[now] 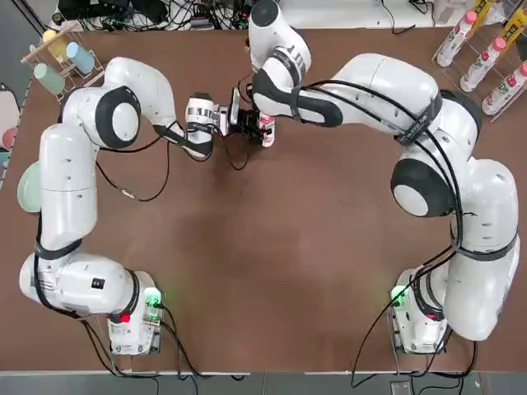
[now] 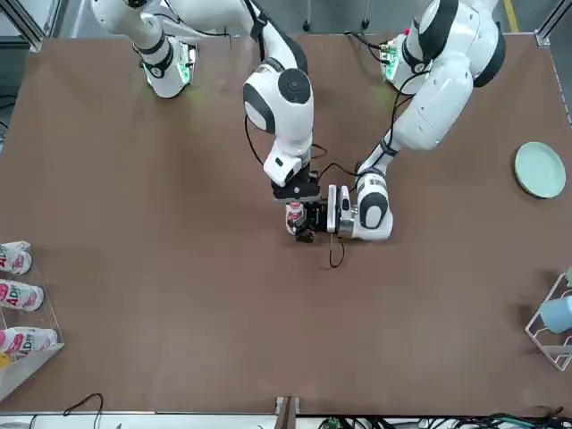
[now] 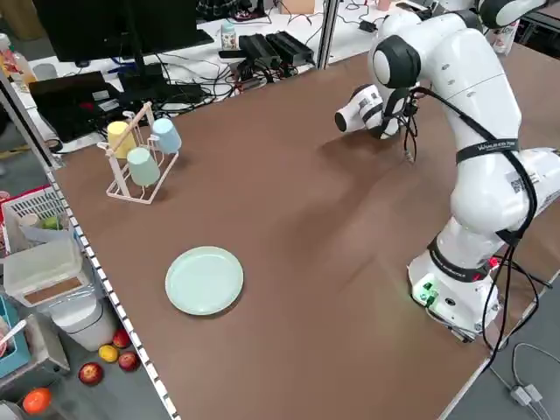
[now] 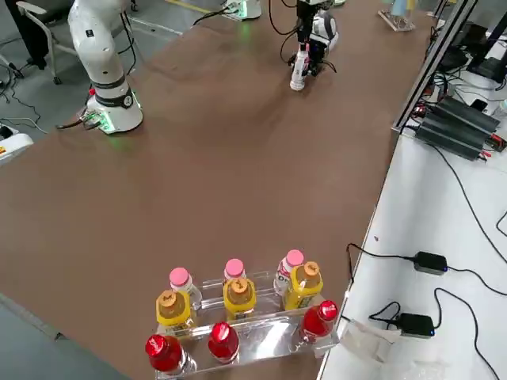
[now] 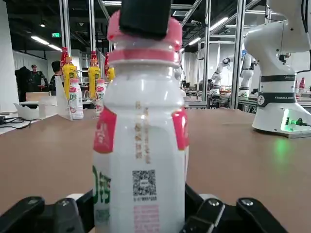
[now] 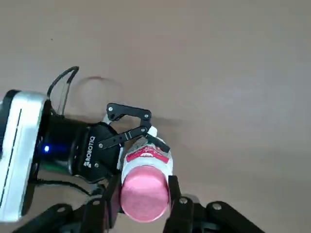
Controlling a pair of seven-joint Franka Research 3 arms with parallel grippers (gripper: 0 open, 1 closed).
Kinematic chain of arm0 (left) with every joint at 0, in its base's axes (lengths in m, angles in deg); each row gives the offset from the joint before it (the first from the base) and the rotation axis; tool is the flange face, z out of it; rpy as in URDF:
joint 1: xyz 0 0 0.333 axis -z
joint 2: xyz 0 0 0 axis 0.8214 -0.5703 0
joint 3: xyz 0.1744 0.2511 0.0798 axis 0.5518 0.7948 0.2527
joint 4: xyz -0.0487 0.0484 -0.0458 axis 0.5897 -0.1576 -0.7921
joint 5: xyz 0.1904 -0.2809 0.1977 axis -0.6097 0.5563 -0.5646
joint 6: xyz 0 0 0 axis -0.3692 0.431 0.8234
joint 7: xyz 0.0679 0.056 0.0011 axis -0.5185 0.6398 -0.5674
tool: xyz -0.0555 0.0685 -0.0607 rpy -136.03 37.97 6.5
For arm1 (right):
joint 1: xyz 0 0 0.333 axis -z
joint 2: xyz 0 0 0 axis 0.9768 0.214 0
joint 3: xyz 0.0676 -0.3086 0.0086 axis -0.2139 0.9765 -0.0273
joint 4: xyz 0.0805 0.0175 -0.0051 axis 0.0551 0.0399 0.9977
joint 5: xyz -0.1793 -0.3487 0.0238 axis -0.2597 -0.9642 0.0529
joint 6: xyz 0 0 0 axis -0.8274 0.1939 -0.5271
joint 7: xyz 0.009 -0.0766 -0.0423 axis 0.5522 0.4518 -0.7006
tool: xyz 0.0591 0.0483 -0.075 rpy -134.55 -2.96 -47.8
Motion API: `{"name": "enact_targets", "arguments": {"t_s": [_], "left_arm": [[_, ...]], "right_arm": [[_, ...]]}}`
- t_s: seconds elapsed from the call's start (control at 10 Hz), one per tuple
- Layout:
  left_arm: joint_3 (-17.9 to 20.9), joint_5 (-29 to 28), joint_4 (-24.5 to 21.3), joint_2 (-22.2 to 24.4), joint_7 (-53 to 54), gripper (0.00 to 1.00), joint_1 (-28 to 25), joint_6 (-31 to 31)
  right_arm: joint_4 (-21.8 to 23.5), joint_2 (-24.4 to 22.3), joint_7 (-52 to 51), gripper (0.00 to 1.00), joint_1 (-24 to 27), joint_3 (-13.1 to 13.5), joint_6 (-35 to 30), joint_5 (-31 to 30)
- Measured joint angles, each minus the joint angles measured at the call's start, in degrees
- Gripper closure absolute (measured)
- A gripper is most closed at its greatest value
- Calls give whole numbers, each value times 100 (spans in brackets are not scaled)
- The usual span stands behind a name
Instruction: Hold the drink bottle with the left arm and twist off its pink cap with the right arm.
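Observation:
The drink bottle [image 1: 266,129] stands upright on the brown table, toward the far middle. It is white with red-pink label patches [image 5: 143,145]. My left gripper [image 1: 248,123] reaches in from the side and is shut on the bottle's body; in the right wrist view its black fingers [image 6: 138,127] clasp the bottle below the cap. The pink cap [image 6: 144,190] sits on the bottle's neck. My right gripper [image 6: 143,196] comes down from above and is shut on the cap, one finger at each side. In the front view it [image 2: 295,195] hangs straight over the bottle [image 2: 294,216].
A rack of longer bottles [image 1: 486,49] stands at the far right corner. A cup rack [image 1: 62,53] is at the far left, and a pale green plate [image 1: 29,185] lies at the left edge. A loose cable [image 1: 140,193] trails beside the left arm.

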Motion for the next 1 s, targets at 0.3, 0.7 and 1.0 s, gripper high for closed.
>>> {"name": "enact_targets", "arguments": {"t_s": [0.3,0.7,1.0], "left_arm": [[0,0,1,0,0,48,3,0],[-1,3,24,0,0,48,37,-18],[-3,4,35,0,0,48,60,-19]], "right_arm": [[-6,-1,-773,57,19,-2,-3,58],[-41,-17,-1706,57,73,-7,-194,169],[-75,-29,-2163,57,111,-7,-382,233]]}}
